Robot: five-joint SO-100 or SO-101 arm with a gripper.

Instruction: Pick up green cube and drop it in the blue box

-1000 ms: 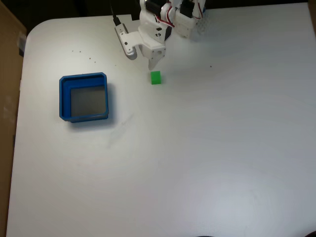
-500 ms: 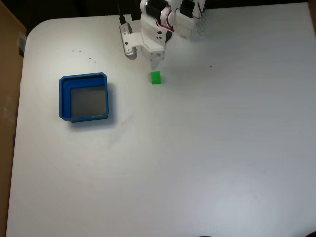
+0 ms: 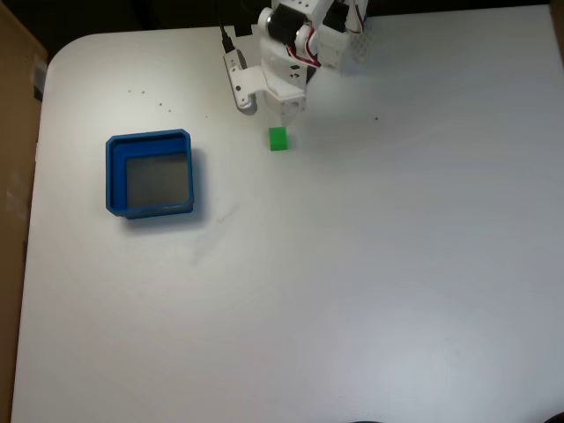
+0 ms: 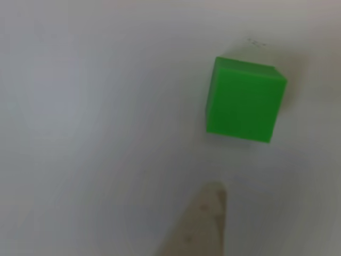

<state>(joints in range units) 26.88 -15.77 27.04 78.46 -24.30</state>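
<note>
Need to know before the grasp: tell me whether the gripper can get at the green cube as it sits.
Probably yes. The green cube lies alone on the bare table, just below the gripper in the fixed view, with nothing between them.

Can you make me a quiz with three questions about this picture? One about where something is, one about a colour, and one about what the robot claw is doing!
1. In the fixed view, where is the blue box compared with the green cube?
A. To its left
B. To its right
C. On top of it

2. What colour is the floor inside the blue box?
A. Red
B. Grey
C. Yellow

3. What is the gripper doing?
A. Holding the cube in the air
B. Open, just above the cube in the picture, with nothing in it
C. Sitting inside the box

Answers: 1 A, the box sits far left of the cube. 2 B, grey shows between the blue walls. 3 B, the cube rests on the table, apart from the fingers.
</note>
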